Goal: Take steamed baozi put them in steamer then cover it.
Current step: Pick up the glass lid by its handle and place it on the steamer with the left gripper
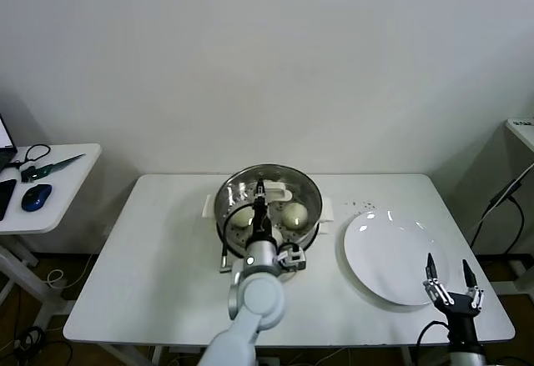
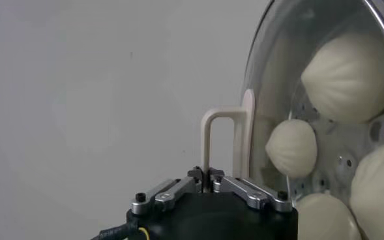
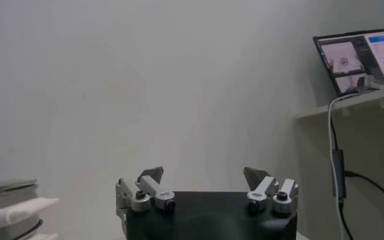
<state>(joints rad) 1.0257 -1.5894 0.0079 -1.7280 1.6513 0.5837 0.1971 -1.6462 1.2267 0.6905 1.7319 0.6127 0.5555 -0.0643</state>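
While clamping cover (image 2: pixel 289 98) handle: left pincer (image 2: pixel 209 177).

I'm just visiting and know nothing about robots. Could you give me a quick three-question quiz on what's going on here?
1. True or false: the left gripper is shut on the cover's handle.
2. Where are the steamed baozi?
A. on the white plate
B. in the steamer
3. Fill in: the right gripper hovers over the plate's near edge, its fingers ____.

Key: 1 true; 2 B; 3 open.
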